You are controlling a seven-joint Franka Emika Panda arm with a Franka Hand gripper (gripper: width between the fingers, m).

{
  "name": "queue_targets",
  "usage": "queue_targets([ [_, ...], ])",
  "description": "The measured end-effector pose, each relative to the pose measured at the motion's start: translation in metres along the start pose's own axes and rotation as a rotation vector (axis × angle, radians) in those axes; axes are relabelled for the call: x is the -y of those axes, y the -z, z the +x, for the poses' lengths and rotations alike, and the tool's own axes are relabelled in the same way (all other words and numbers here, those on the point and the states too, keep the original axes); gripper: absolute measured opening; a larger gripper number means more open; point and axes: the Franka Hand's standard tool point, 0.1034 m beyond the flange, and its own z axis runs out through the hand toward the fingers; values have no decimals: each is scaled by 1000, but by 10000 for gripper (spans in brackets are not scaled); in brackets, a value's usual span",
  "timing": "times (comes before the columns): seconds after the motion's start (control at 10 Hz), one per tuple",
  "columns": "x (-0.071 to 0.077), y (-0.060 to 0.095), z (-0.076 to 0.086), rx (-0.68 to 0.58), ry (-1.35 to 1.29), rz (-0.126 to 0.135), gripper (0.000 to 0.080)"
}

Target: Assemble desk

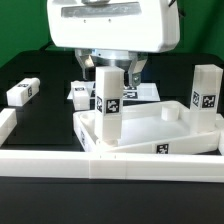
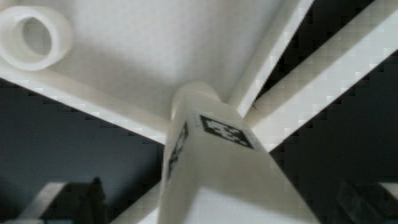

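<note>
The white tray-like tabletop [image 1: 150,128] lies with its rim up near the front rail. One white tagged leg [image 1: 108,103] stands upright at its corner on the exterior view's left. A second leg [image 1: 205,92] stands at the corner on the exterior view's right. My gripper [image 1: 118,72] hangs over the top of the first leg, open, with its fingers apart on either side. In the wrist view that leg [image 2: 222,160] runs up the middle between dark fingers [image 2: 80,200] that stand clear of it. A round corner socket [image 2: 36,40] shows in the tabletop [image 2: 160,70].
Two loose white legs [image 1: 22,92] [image 1: 80,93] lie on the black table at the exterior view's left. A long white border rail [image 1: 110,165] runs along the front and turns up the left side. A flat white piece [image 1: 145,92] lies behind the tabletop.
</note>
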Motion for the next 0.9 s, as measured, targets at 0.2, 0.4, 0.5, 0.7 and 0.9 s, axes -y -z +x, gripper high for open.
queue_targets([
  [0.2, -2, -3, -1, -3, 209, -23, 649],
  [0.4, -1, -4, -1, -5, 385, -40, 649],
  [0.5, -2, -4, -1, -3, 460, -41, 649],
  [0.7, -2, -5, -1, -1, 590, -47, 649],
  [0.9, -2, -5, -2, 1, 705, -57, 649],
])
